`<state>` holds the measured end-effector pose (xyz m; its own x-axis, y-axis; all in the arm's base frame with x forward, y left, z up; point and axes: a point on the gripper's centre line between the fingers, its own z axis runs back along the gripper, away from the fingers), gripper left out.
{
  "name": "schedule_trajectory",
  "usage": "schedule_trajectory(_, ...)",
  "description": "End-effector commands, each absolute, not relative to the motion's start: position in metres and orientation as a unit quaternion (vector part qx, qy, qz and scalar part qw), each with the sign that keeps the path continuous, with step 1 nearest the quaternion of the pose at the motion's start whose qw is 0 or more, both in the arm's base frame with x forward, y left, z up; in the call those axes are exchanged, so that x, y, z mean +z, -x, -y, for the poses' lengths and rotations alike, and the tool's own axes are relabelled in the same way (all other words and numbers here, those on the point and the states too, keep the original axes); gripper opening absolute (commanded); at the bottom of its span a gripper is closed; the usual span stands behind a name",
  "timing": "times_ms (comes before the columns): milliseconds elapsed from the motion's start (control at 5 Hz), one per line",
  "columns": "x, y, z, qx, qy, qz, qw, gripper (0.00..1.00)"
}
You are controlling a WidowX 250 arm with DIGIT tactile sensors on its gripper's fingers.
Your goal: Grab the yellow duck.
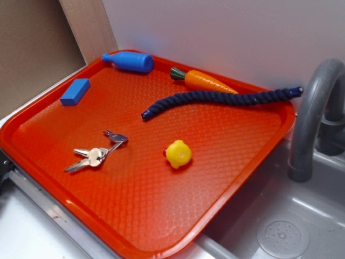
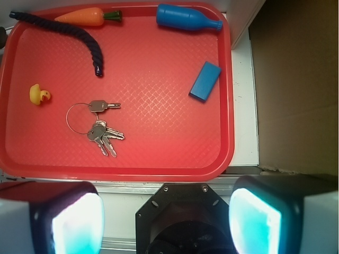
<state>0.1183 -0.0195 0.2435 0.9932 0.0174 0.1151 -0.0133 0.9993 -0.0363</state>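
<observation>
Spread wide and empty, the pincer (image 2: 167, 217) hangs outside the red tray (image 2: 159, 164), just off its edge nearest the wrist camera, with both glowing pads at the bottom of that view and nothing between them. It does not appear in the exterior view.

On the tray, the yellow duck (image 2: 39, 94) sits alone by the left edge as the wrist camera sees it, about halfway along that edge, its red beak turned toward the key bunch (image 2: 100, 131) lying nearby toward the tray's middle. A dark blue rope (image 2: 69, 33), an orange carrot toy (image 2: 87, 16), a blue bottle (image 2: 185, 17) and a blue block (image 2: 205, 81) lie along the far edge and toward the right side, all well apart from the duck.

By my reading, the task has barely started: this is the approach step. Next the pincer must travel over the tray toward that left edge, centre above the duck clear of the keys, descend, and close on its rounded, glossy body, which may slip.
</observation>
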Motion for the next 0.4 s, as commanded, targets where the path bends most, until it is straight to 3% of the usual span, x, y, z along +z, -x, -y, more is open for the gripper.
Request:
schedule_trajectory(0,0.243,-0.118,0.02,0.008,0.018,0.058,0.998,1.0)
schedule_trajectory(200,0.212,-0.168,0.041,-0.033,0.01,0.101,0.994,1.0)
